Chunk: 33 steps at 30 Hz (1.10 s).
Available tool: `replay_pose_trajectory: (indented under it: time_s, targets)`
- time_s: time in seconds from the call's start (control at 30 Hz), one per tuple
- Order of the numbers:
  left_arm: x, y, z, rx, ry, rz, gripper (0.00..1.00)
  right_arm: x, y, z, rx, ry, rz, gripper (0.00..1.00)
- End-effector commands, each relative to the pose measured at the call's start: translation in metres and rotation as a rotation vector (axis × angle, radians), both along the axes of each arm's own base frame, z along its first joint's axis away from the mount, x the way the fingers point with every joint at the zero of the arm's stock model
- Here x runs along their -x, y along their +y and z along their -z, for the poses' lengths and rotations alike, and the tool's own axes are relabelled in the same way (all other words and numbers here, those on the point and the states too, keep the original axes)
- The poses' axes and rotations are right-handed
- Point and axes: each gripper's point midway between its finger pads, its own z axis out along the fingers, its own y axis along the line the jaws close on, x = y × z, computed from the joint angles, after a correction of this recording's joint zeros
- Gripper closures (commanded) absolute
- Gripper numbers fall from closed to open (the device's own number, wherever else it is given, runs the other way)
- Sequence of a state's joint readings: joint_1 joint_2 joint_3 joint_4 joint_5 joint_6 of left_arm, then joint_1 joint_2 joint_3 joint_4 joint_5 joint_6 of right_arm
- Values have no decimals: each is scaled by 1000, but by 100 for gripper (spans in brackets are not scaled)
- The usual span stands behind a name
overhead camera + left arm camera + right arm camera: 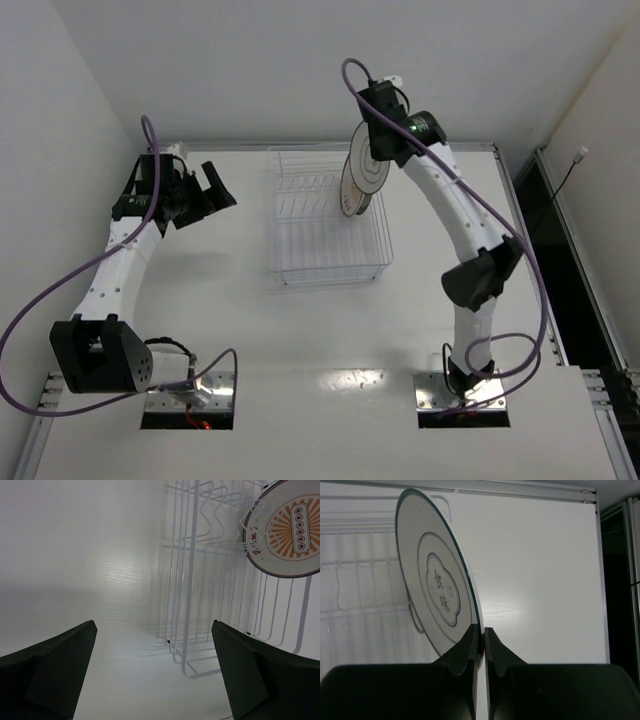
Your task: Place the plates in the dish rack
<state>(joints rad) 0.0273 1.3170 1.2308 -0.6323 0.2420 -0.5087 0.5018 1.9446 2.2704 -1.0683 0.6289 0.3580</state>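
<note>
The wire dish rack point(300, 270) stands mid-table. My right gripper point(374, 150) is shut on the rim of the white plate with thin dark rings and a centre mark point(364, 176), holding it on edge over the rack's far right part. In the right wrist view the fingertips point(483, 630) pinch that plate point(435, 590) at its lower edge. The orange sunburst plate point(290, 530) stands upright in the rack, just behind the held plate point(349, 208). My left gripper point(205, 195) is open and empty, left of the rack point(200, 580). The teal-banded plate is out of view.
A raised metal edge point(520, 489) runs along the table's far side. A dark gap point(545, 230) lies past the table's right edge. White walls close in at left and back.
</note>
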Motion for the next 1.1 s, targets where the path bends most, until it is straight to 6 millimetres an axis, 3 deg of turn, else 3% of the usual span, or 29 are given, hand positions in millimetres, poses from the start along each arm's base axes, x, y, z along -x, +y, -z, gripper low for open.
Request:
replay_pose_trajectory:
  time_s: [0.0,0.03,0.07,0.2,0.33,0.53,0.7,0.73,0.83,0.93,0.97,1.0,1.07]
  targets:
    - [7,2,-3,-31,-14,-11,0,-27,3,-32,10,-167,30,100]
    - [8,3,1,-38,-5,-5,0,-31,5,-23,19,-152,29,100]
    - [10,1,3,-45,4,-4,0,-37,10,-28,1,-171,22,100]
    - [12,1,7,-45,15,-4,0,-58,27,9,33,-124,6,100]
    - [9,-1,8,-38,21,4,0,-67,30,39,96,-85,26,100]
    - [6,-7,13,-25,32,29,0,-78,38,75,139,-49,35,100]
    - [7,-7,20,-24,51,29,0,-80,64,103,252,-28,9,100]
    - [7,-7,20,-24,51,29,0,-80,64,103,252,-28,9,100]
    - [7,-7,20,-24,51,29,0,-75,84,131,199,38,-69,100]
    - [7,-7,20,-24,51,29,0,-61,96,143,102,106,-109,80]
    - [7,-7,20,-24,51,29,0,-54,96,149,88,134,-111,68]
    - [6,-6,20,-31,51,22,0,-48,96,134,43,120,-102,63]
    - [6,-4,21,-43,49,21,0,-35,95,125,9,133,-123,49]
